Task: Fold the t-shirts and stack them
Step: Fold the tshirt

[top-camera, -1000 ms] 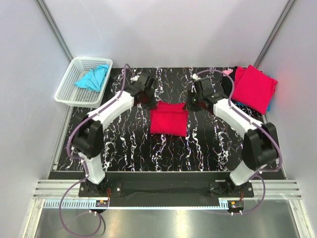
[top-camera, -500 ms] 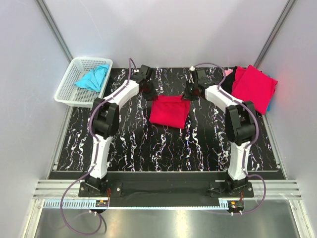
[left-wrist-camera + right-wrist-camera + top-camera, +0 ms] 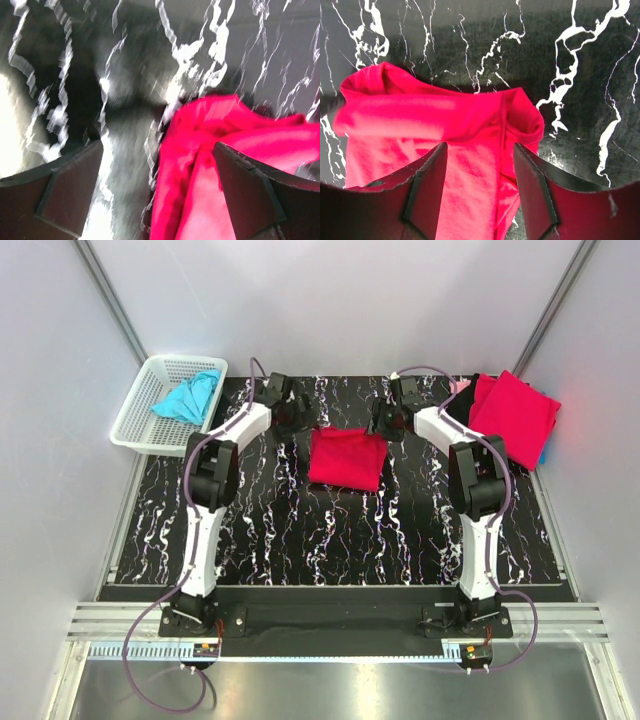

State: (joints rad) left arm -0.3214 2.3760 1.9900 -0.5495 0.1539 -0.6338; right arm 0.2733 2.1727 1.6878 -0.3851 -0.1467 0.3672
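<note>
Twice unclenched just now: left tool [image 3: 289, 419] spread wide, right tool [image 3: 387, 422] parted, both off the far corners of the folded crimson t-shirt [image 3: 346, 458]. Lies flat mid-counter, toward the far edge. Looks ready to join the red pile [image 3: 515, 418] at the far right corner. Black, white-veined counter [image 3: 300, 530]; turquoise t-shirt [image 3: 188, 397] in a white basket [image 3: 130, 430] off the far left corner; plain pale walls.

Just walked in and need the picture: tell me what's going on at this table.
Two robot arms are folding t-shirts. The left gripper and right gripper stand open at the far corners of a folded red t-shirt, gripping nothing. A red-topped stack sits far right; a turquoise shirt lies in the white basket, far left.
</note>
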